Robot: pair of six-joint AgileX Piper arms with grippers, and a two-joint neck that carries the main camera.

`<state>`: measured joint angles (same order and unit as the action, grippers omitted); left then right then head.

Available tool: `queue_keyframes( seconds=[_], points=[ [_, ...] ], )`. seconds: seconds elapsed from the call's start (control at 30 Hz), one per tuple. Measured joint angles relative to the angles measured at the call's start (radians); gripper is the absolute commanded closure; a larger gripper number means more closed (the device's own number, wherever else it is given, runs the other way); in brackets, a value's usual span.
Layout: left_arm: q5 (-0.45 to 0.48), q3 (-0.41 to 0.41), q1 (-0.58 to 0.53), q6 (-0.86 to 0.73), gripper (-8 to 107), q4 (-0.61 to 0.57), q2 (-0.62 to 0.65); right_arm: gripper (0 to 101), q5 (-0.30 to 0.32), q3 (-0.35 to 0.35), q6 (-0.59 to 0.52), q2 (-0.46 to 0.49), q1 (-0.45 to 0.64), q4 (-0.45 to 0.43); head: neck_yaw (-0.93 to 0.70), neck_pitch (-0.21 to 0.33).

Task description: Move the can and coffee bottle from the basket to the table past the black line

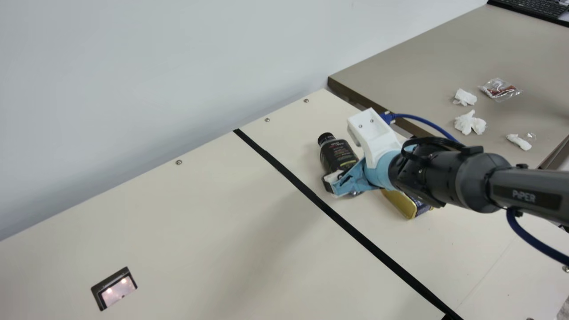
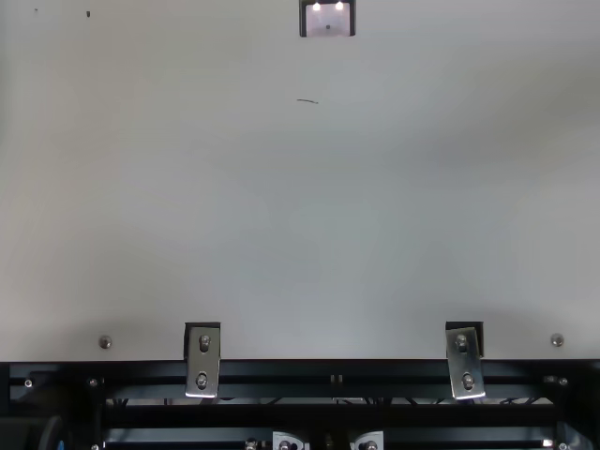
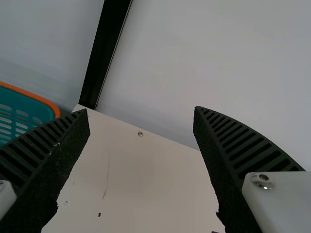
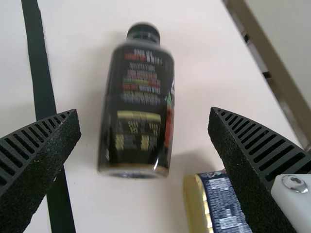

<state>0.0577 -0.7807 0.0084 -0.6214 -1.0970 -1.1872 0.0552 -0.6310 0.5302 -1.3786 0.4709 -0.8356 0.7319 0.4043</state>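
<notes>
We have the coffee bottle (image 1: 338,155) past the black line (image 1: 311,193), apparently lying on its side on the counter (image 1: 200,231), its cap pointing toward the wall. The can (image 1: 402,205) is past the line too, beside the bottle with a gap between them. Our right end effector (image 4: 144,110) is released, its fingers parted on either side of the bottle and gripping nothing; we judge this spacing suits either letting go or straddling the body for a small correction. Lying down, the bottle could roll if a finger brushed it, so we would lift straight up and away, minding the can close to one finger. Both goods sit side by side in the target strip, probably to keep them clear of the tape. From the main view we read where they stand against the line, but the arm covers part of the can and the bottle's base; the right wrist view opens up that base, the label and the gap. The left wrist view adds the teal basket (image 3: 24,114) with its orange rim, contents hidden from us, and our left end effector (image 3: 140,109), spread wide and holding nothing. The move looks all but complete.
</notes>
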Motion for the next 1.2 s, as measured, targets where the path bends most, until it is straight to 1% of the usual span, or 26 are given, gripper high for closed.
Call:
queue_keyframes(
  seconds=[0.17,0.3,0.5,0.63,0.73,0.83,0.87,0.9,0.97,1.03,1.2],
  points=[
    [0.000,0.000,0.000,0.000,9,0.000,0.000,0,0.047,-0.023,-0.073,0.072,-0.052,0.096,0.005,0.000],
    [0.000,0.000,0.000,0.000,9,0.000,0.000,0,0.096,-0.045,-0.140,0.125,-0.115,0.196,0.000,0.000],
    [0.000,0.000,0.000,0.000,9,0.000,0.000,0,0.220,-0.095,-0.278,0.203,-0.234,0.401,0.000,0.000],
    [0.000,0.000,0.000,0.000,9,0.000,0.000,0,0.330,-0.142,-0.393,0.268,-0.304,0.571,0.000,0.000],
    [0.000,0.000,0.000,0.000,9,0.000,0.000,0,0.409,-0.179,-0.485,0.317,-0.330,0.695,0.000,-0.005],
    [0.000,0.000,0.000,0.000,9,0.000,0.000,0,0.490,-0.209,-0.574,0.364,-0.322,0.827,0.000,0.000],
    [0.000,0.000,0.000,0.000,9,0.000,0.000,0,0.514,-0.215,-0.597,0.375,-0.316,0.857,0.000,0.000],
    [0.000,0.000,0.000,0.000,9,0.000,0.000,0,0.540,-0.223,-0.631,0.393,-0.304,0.912,-0.010,0.000],
    [0.000,0.000,0.000,0.000,9,0.000,0.000,0,0.583,-0.230,-0.684,0.414,-0.289,0.986,-0.031,0.000],
    [0.000,0.000,0.000,0.000,9,0.000,0.000,0,0.629,-0.230,-0.733,0.435,-0.273,1.055,-0.072,0.000],
    [0.000,0.000,0.000,0.000,9,0.000,0.000,0,0.708,-0.224,-0.848,0.481,-0.236,1.189,-0.200,0.000]
  ],
)
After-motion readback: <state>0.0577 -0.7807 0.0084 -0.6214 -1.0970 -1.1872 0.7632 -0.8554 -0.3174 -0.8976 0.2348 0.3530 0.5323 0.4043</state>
